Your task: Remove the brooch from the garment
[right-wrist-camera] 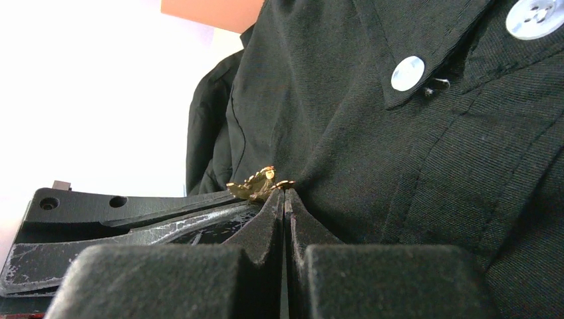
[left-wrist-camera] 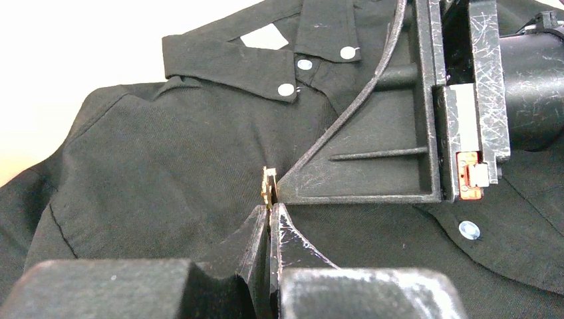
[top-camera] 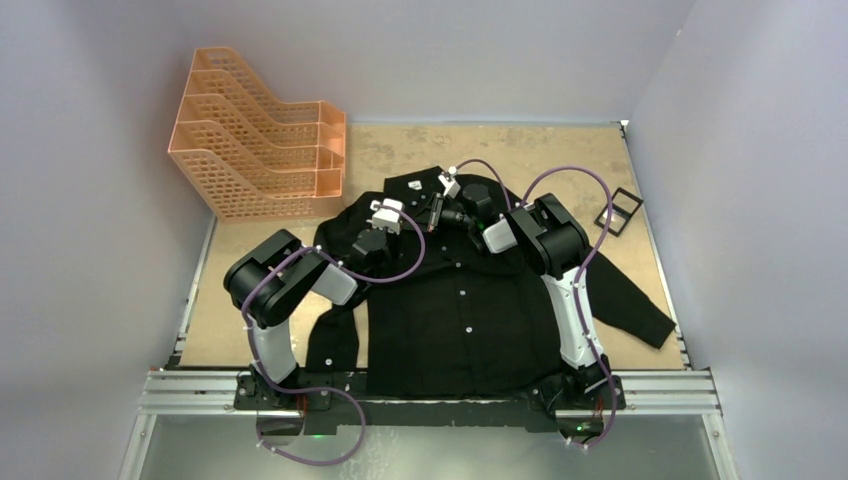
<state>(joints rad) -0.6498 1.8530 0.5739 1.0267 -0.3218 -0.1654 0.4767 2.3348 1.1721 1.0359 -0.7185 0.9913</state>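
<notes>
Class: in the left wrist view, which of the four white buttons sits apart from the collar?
The lone button at lower right, on the front of the garment. The other three cluster at the collar, towards the top of the view.

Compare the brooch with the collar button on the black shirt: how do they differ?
The brooch is golden and leaf-shaped; the collar button is white and round. The brooch seems pinched by the right gripper; the collar button is untouched. Both sit on the black shirt.
</notes>
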